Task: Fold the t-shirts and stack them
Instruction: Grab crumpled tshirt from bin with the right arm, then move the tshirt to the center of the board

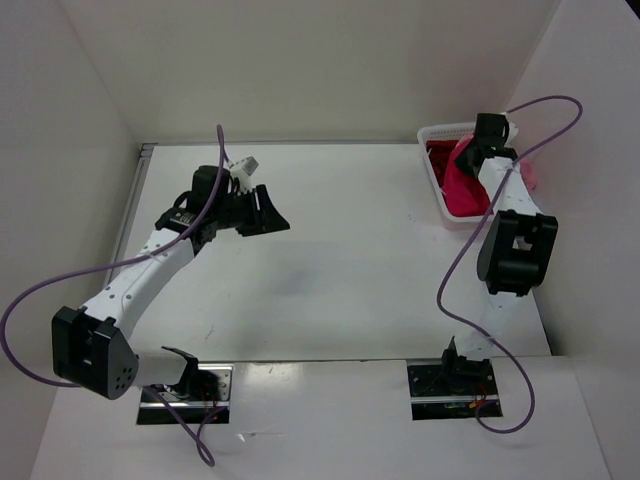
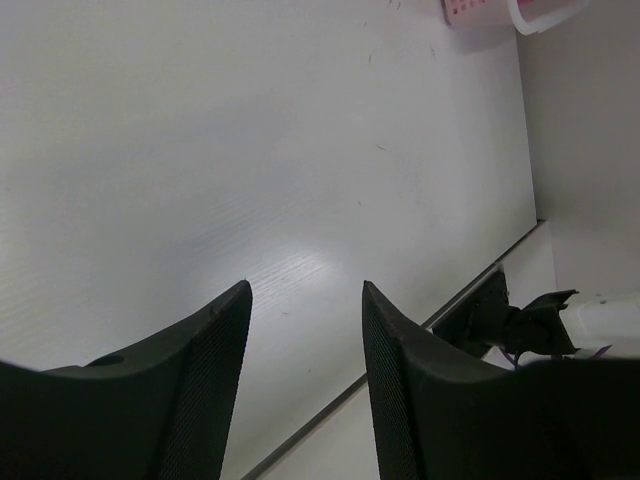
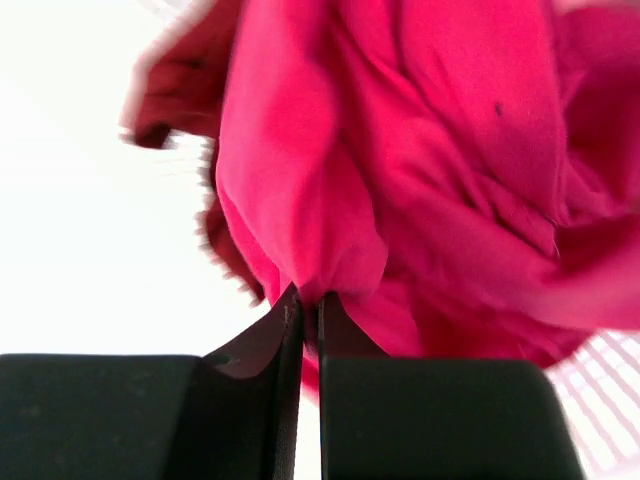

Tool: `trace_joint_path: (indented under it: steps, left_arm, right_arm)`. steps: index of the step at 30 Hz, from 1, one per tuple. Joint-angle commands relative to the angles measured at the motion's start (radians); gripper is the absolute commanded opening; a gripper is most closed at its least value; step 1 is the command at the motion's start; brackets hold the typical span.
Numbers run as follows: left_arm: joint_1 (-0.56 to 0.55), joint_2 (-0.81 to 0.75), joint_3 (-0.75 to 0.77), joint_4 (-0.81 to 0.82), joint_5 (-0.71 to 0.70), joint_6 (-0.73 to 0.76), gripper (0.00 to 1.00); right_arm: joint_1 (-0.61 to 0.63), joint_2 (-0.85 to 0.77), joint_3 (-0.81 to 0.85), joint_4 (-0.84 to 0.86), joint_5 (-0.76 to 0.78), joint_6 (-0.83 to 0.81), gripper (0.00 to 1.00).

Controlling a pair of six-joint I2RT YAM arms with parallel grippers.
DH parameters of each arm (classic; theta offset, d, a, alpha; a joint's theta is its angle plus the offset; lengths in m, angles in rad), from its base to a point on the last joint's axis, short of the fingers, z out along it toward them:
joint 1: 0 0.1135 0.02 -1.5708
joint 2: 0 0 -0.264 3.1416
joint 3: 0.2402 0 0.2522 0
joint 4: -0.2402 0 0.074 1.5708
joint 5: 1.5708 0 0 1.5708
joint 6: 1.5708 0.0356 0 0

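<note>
Table [image 1: 330,260] fills the middle of the top view, white, with pale walls on three sides. Over its left half the left arm [image 1: 150,265] reaches in from the near edge; on the right, the right arm [image 1: 512,240] stretches to the far right corner. In that corner sits the basket [image 1: 437,135], white lattice plastic, and a corner of it also shows at the top of the left wrist view [image 2: 480,10]. A crimson shirt [image 1: 462,185] rises bunched out of the basket, hanging from the right claw [image 1: 488,135]. Behind it, inside the basket, lies a dark red shirt [image 1: 437,155]. From the right wrist, the right claw [image 3: 302,320] has its jaws pressed almost together, pinching a fold of the crimson shirt [image 3: 420,170], which hangs in loose creases beyond the fingers. The left claw [image 1: 262,215] hovers above the table well apart from the basket; its jaws [image 2: 305,330] stand spread, with nothing between them but table [image 2: 250,150].
</note>
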State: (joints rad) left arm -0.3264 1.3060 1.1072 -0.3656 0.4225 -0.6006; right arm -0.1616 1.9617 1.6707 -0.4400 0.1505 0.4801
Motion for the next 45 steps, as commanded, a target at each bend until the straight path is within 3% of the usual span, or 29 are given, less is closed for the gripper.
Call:
trace_joint_path:
  steps: [1, 5, 8, 14, 15, 19, 20, 24, 28, 29, 33, 36, 39, 40, 43, 45]
  left_arm:
    - [-0.005, -0.002, 0.062, 0.013, 0.007, 0.021, 0.56]
    - [-0.005, 0.030, 0.131, 0.022, 0.027, 0.021, 0.56]
    - [-0.005, 0.051, 0.212, -0.001, 0.027, 0.021, 0.56]
    - [0.110, 0.088, 0.302, -0.001, 0.061, -0.031, 0.59]
    - [0.147, 0.088, 0.302, -0.012, 0.061, -0.044, 0.59]
    - [0.255, 0.088, 0.332, -0.021, 0.094, -0.083, 0.60]
    - [0.276, 0.088, 0.318, -0.021, 0.094, -0.084, 0.60]
    - [0.331, 0.069, 0.257, -0.021, 0.076, -0.099, 0.61]
    - [0.340, 0.058, 0.176, -0.001, 0.044, -0.084, 0.64]
    - [0.330, 0.058, 0.157, 0.010, 0.053, -0.084, 0.64]
    - [0.261, 0.102, 0.120, 0.010, -0.005, -0.044, 0.65]
    - [0.221, 0.139, 0.111, -0.015, -0.060, -0.025, 0.65]
    - [0.176, 0.150, 0.071, -0.015, -0.079, -0.040, 0.65]
    - [0.155, 0.150, 0.033, 0.003, -0.079, -0.059, 0.65]
    - [0.101, 0.163, -0.013, 0.034, -0.090, -0.073, 0.62]
    - [0.023, 0.193, -0.023, 0.045, -0.090, -0.099, 0.58]
  right_arm:
    - [0.011, -0.260, -0.005, 0.076, 0.024, 0.026, 0.02]
    - [0.083, -0.492, 0.001, 0.067, -0.005, 0.038, 0.02]
    - [0.181, -0.570, 0.107, 0.047, -0.080, 0.038, 0.02]
    - [0.312, -0.564, 0.349, 0.131, -0.415, 0.158, 0.02]
    - [0.312, -0.555, 0.391, 0.154, -0.527, 0.188, 0.02]
    - [0.347, -0.508, 0.420, 0.248, -0.634, 0.302, 0.04]
    - [0.347, -0.508, 0.393, 0.268, -0.652, 0.320, 0.04]
    - [0.347, -0.492, -0.006, 0.379, -0.724, 0.339, 0.05]
    - [0.242, -0.359, -0.256, 0.421, -0.733, 0.273, 0.05]
    - [0.202, -0.275, -0.256, 0.422, -0.733, 0.264, 0.09]
    - [0.217, -0.161, -0.131, 0.266, -0.590, 0.189, 0.53]
    - [0.322, -0.245, -0.146, 0.199, -0.444, 0.121, 0.62]
    - [0.445, -0.344, -0.263, 0.167, -0.326, 0.097, 0.55]
    - [0.470, -0.365, -0.305, 0.158, -0.301, 0.097, 0.41]
    - [0.565, -0.402, -0.446, 0.127, -0.267, 0.097, 0.14]
    - [0.620, -0.415, -0.511, 0.077, -0.203, 0.097, 0.07]
